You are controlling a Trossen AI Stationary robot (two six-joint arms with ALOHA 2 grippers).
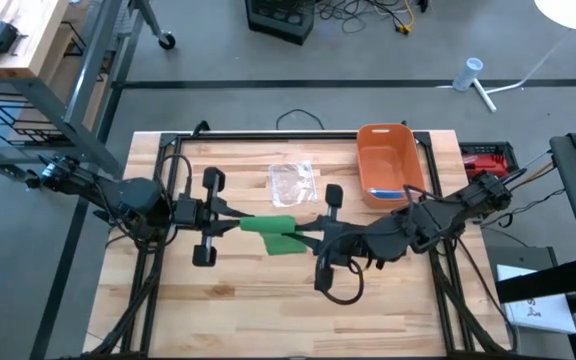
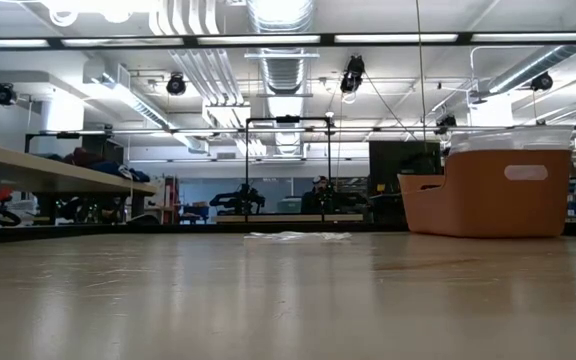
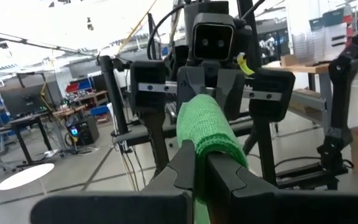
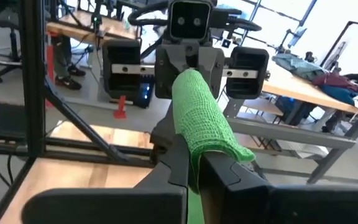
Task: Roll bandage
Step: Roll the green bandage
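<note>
A green bandage [image 1: 271, 230] hangs in the air above the middle of the wooden table [image 1: 218, 310], stretched between my two grippers. My left gripper [image 1: 236, 222] is shut on its left end and my right gripper [image 1: 305, 240] on its right end, and the two face each other. In the left wrist view the bandage [image 3: 207, 121] runs from my own fingers to the other gripper. The right wrist view shows the bandage [image 4: 201, 115] the same way. The low view shows neither the bandage nor a gripper. My left gripper pinches the bandage's left end [image 3: 201, 155] between its two fingers, coming in level from the table's left side. The strip runs on along the fingers' line, clear of the table. My right gripper pinches the bandage's right end [image 4: 197, 154] between its two fingers, coming in about level from the table's right side. A loose flap [image 4: 241, 152] of the strip droops beside the fingers. The bandage is clear of the table.
An orange bin [image 1: 388, 160] stands at the table's far right. A clear plastic wrapper [image 1: 293, 183] lies left of the bin, beyond the bandage. The table's near half is bare wood.
</note>
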